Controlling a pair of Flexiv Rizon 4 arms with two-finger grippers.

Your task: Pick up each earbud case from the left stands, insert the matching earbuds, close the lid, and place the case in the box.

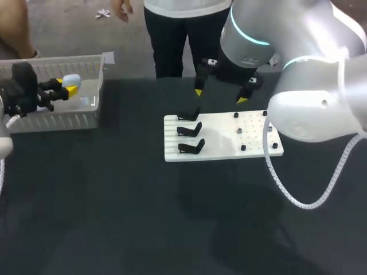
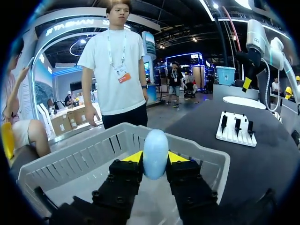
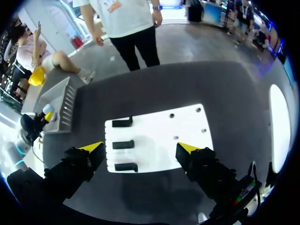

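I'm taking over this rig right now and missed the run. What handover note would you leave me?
Left gripper: starting to open around the pale blue, egg-shaped earbud case, lid closed, held over the light grey slatted plastic box.
Right gripper: open, holding nothing, above the white board.
Stands: the three black stands on the board's left side all hold nothing.
Done: the case is picked up, closed and brought to the box.
Left: probably only releasing this case into the box. I cannot tell what already lies inside it.
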